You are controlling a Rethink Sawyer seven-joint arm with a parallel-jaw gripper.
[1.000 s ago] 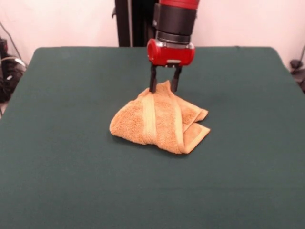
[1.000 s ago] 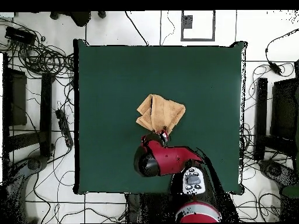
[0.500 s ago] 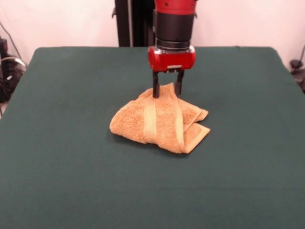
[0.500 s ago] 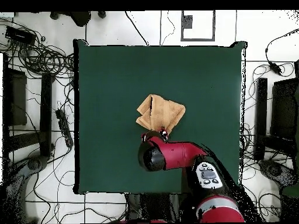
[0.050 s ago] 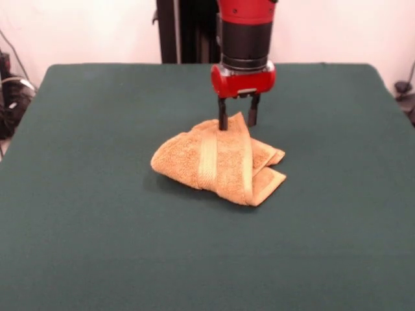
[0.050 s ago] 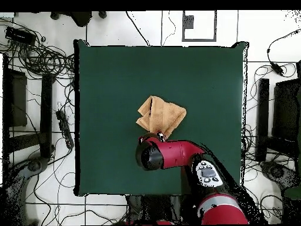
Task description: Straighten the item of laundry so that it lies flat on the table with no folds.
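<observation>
Towel (image 5: 217,162) lies folded at the middle of the green table (image 5: 97,214); its raised top edge sits between the gripper (image 5: 237,120) fingers, which are open. No label shows.

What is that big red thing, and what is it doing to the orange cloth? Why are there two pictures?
The red thing is a robot arm with a claw at its end. One picture looks across the table at the robot; the other looks straight down from above. On the green table lies one small orange towel, bunched up in folds. The claw's two dark fingers stand on either side of the towel's raised top edge, not pinching it. The robot should spread the towel flat.
</observation>
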